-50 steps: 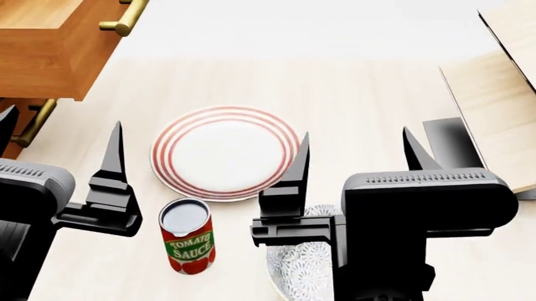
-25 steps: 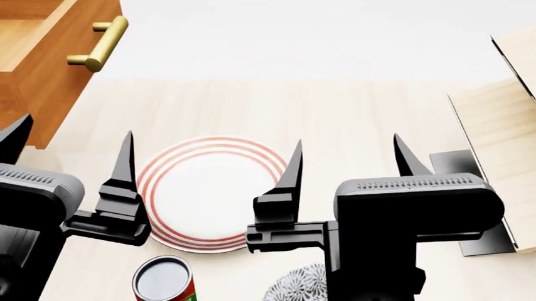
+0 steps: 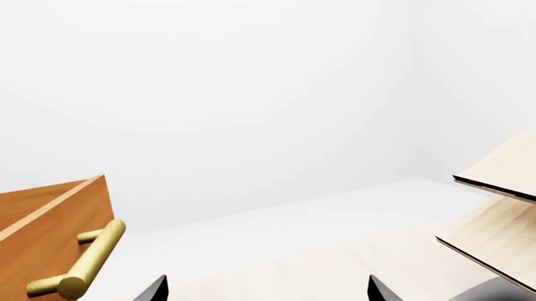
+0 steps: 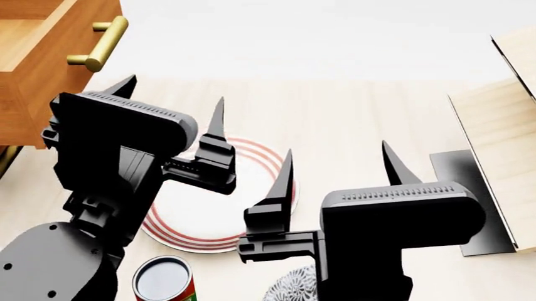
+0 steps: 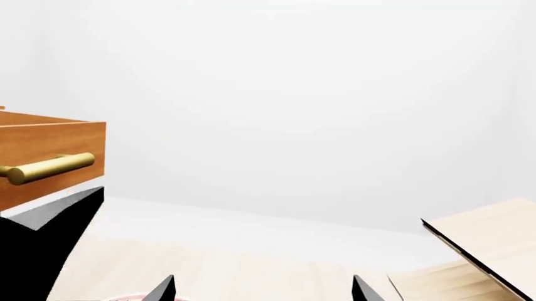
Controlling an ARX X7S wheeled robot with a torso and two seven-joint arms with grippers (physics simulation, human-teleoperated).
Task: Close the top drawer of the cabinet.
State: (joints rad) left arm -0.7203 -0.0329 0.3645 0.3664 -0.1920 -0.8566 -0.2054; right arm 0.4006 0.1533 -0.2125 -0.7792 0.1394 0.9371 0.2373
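Beside the cabinet [image 4: 10, 160], the top drawer [image 4: 42, 69] stands pulled out. Your left gripper [image 4: 172, 106] has risen toward the drawer's front since half a second ago, jaws apart, empty; right gripper [image 4: 335, 172] likewise apart. Approach under way, push pending.

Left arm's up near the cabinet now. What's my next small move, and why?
Probably ease the left gripper forward and left toward the top drawer front. The drawer stands pulled out, its brass handle is apart from the open gripper, and nothing touches it yet.
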